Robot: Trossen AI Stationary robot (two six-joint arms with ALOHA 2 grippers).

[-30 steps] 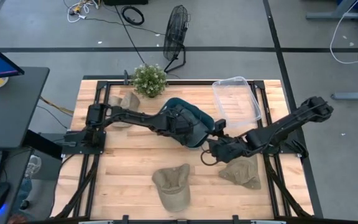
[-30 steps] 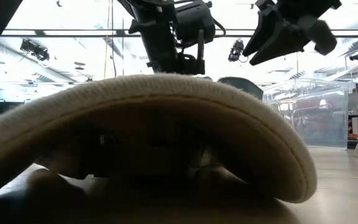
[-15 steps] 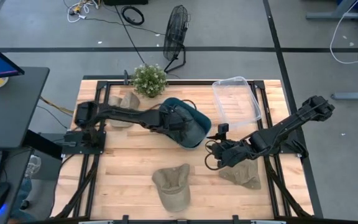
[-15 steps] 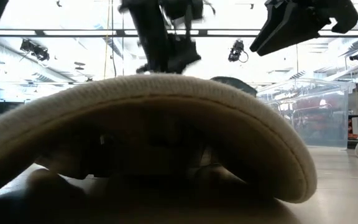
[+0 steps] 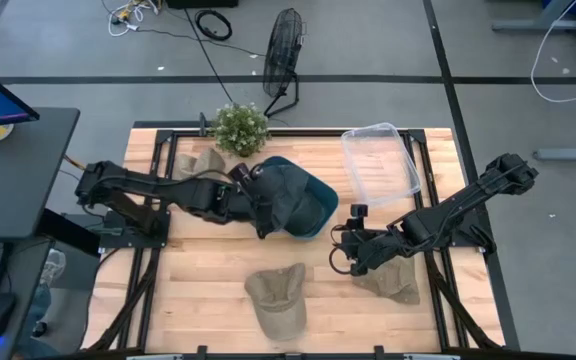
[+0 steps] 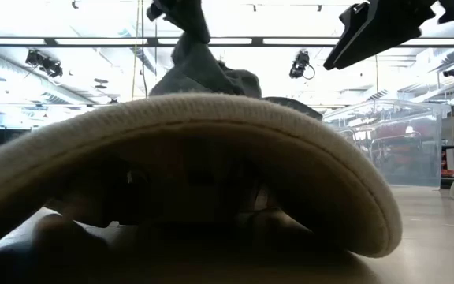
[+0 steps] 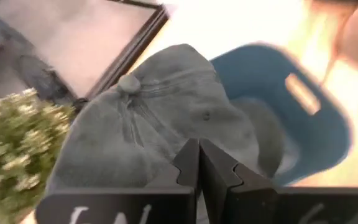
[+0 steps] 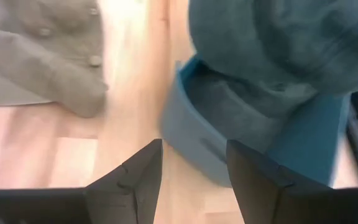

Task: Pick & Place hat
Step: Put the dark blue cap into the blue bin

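Observation:
A dark grey-teal hat [image 5: 286, 190] hangs over a blue bin [image 5: 316, 208] near the table's middle. The left wrist view shows its crown [image 7: 166, 106] in front of the bin [image 7: 303, 106]. My left gripper [image 5: 258, 205] is shut on the hat and reaches in from the table's left. In the low view the hat [image 6: 205, 71] hangs below that gripper [image 6: 176, 9]. My right gripper [image 5: 343, 250] is open and hovers just right of and nearer than the bin, touching nothing. Its wrist view [image 8: 194, 168] looks down on the bin [image 8: 210, 130] and the hat [image 8: 272, 43]. My left gripper pinches the cloth of the hat's crown [image 7: 185, 134] between its two shut fingers, below the top button [image 7: 129, 83]. It comes from the table's left, slanting down. The hat hangs below the fingers over the blue bin. The khaki brim in the low view hides its lower edge.
Three khaki hats lie on the table: one at the near middle [image 5: 278, 295], one near right [image 5: 393, 280] under the right arm, one far left [image 5: 203, 160]. A clear plastic tub [image 5: 378, 160] stands far right, and a potted plant [image 5: 240, 128] at the far edge.
My left gripper has drawn back toward the table's left and risen, staying shut on the hat. The hat's crown has been pulled up and to the left over the bin and now hangs from the fingers. My right gripper has moved a little toward the table's near edge.

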